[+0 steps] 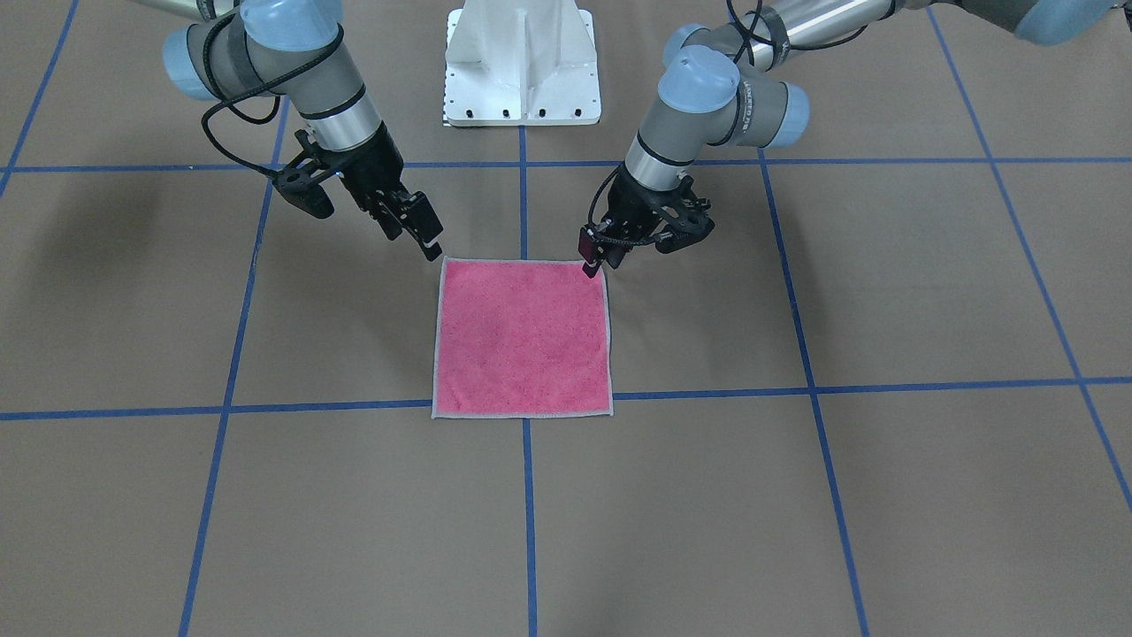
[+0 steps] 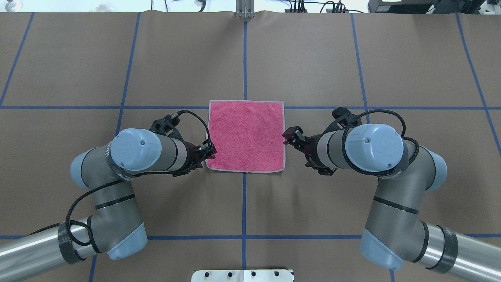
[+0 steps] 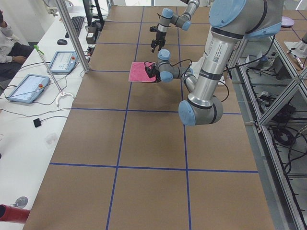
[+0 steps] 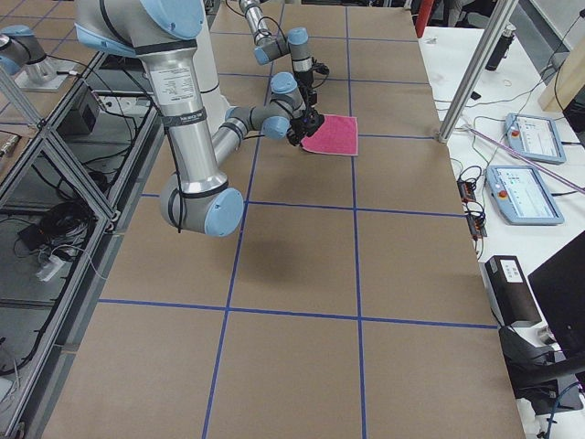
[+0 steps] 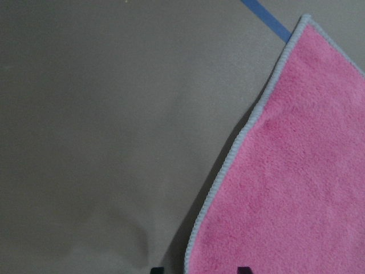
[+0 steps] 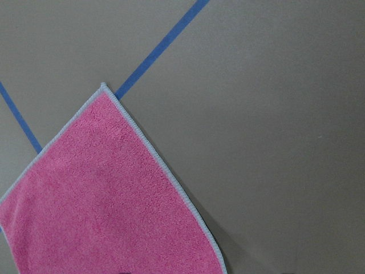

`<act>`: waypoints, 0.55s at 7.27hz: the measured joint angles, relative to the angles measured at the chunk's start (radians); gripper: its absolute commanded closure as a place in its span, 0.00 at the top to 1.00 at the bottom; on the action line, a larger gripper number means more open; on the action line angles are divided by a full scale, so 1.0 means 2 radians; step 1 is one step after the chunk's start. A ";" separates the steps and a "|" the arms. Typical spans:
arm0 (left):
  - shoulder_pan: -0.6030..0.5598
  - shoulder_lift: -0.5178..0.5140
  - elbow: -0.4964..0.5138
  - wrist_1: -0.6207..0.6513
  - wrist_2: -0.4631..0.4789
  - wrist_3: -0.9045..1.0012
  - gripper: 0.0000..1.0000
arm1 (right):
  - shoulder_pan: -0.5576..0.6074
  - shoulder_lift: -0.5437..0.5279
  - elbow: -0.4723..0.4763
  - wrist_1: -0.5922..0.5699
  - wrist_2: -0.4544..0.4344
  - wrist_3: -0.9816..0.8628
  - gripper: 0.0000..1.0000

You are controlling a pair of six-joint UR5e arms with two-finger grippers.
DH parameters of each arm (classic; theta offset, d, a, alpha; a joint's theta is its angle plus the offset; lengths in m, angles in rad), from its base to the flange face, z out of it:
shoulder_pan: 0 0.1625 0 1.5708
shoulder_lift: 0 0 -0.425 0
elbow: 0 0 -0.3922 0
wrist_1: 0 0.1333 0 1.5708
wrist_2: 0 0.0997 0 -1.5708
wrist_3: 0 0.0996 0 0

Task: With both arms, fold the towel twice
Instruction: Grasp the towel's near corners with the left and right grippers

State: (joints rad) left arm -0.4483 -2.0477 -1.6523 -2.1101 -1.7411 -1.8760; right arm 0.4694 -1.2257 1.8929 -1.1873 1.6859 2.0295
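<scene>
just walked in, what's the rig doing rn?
Two-arm towel fold, right at the start. The pink towel lies flat and unfolded on the table. The left tool is down at one robot-side corner, half open and closing astride the towel's edge. The right tool is at the other robot-side corner, seemingly open and just clear of the cloth. Nothing is gripped or lifted yet.

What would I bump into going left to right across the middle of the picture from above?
First the left arm → left gripper → pink towel → right gripper → right arm.
</scene>
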 measured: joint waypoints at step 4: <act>0.006 0.001 0.000 0.000 0.000 0.001 0.00 | 0.000 -0.002 0.000 0.000 0.000 -0.001 0.92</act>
State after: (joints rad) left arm -0.4366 -2.0449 -1.6519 -2.1094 -1.7407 -1.8730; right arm 0.4694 -1.2292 1.8929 -1.1877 1.6859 2.0281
